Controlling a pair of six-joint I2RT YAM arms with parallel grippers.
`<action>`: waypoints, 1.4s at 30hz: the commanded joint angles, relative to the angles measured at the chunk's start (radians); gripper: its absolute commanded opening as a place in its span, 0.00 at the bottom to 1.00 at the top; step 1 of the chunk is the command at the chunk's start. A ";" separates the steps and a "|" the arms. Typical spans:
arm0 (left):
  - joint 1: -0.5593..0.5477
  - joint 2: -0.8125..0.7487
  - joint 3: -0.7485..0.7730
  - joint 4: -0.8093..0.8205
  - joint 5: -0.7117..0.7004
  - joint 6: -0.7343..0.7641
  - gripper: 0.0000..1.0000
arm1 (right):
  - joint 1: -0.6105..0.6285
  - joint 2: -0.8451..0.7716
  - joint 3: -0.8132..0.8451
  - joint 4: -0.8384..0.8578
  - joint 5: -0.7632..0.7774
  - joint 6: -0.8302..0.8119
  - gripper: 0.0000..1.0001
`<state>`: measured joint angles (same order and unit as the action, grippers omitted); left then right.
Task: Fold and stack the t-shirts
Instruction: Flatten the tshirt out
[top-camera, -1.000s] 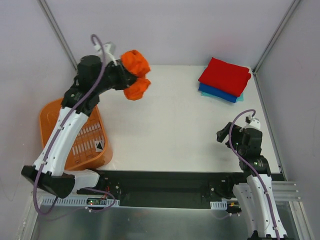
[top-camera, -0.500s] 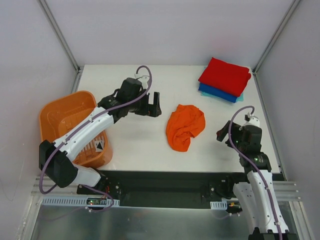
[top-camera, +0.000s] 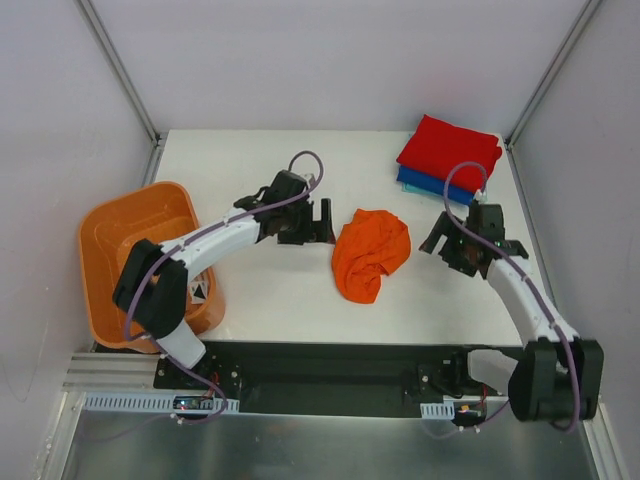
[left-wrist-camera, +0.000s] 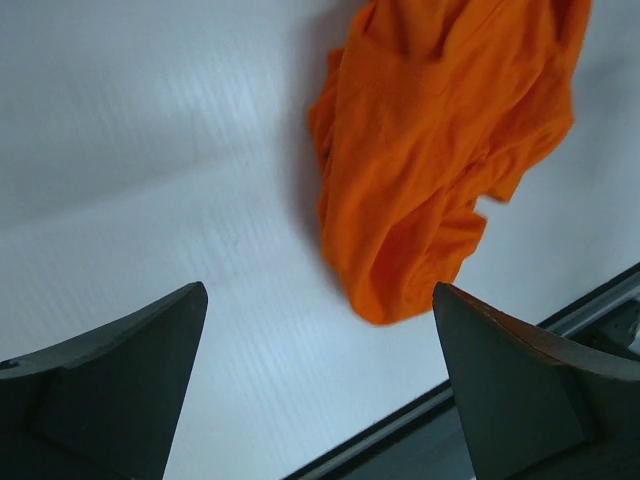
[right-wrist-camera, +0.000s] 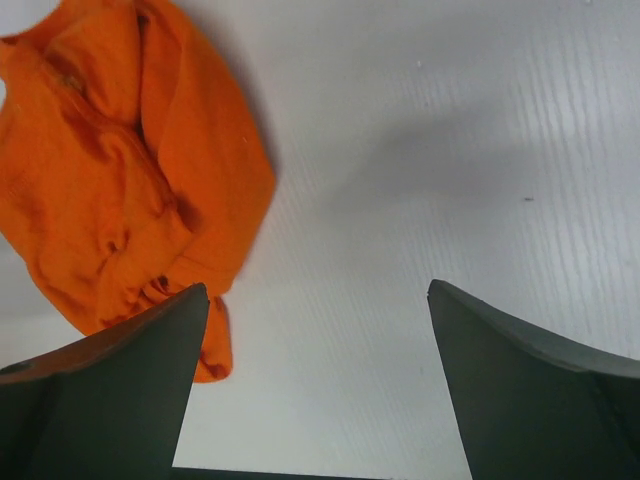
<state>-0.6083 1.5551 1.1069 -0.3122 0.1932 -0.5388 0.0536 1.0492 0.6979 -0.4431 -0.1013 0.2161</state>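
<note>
A crumpled orange t-shirt (top-camera: 370, 253) lies in a heap on the white table, also seen in the left wrist view (left-wrist-camera: 430, 150) and the right wrist view (right-wrist-camera: 120, 170). At the back right a folded red t-shirt (top-camera: 449, 150) tops a folded blue one (top-camera: 432, 186). My left gripper (top-camera: 320, 222) hovers open just left of the orange heap, nothing between its jaws. On the heap's right side, my right gripper (top-camera: 447, 243) is open and empty too.
An orange basket (top-camera: 135, 255) stands at the table's left edge, partly under the left arm. The white table (top-camera: 290, 290) runs to a black rail along the front edge. Frame posts rise at the back corners.
The left gripper swung the orange t-shirt from above the back left, let it drop mid-table and opened. The right arm has reached forward and left toward the heap.
</note>
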 joint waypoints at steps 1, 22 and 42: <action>-0.004 0.141 0.224 0.108 0.080 -0.027 0.94 | 0.014 0.230 0.196 0.040 -0.020 0.066 0.91; -0.018 0.550 0.499 0.094 0.241 0.030 0.08 | 0.121 0.773 0.537 0.100 -0.031 0.097 0.13; -0.028 -0.513 0.099 0.093 0.066 0.174 0.00 | 0.195 -0.182 0.468 -0.032 0.250 -0.119 0.01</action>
<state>-0.6209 1.2530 1.2438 -0.2401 0.2317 -0.4221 0.2276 1.0584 1.1175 -0.4217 0.1280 0.1642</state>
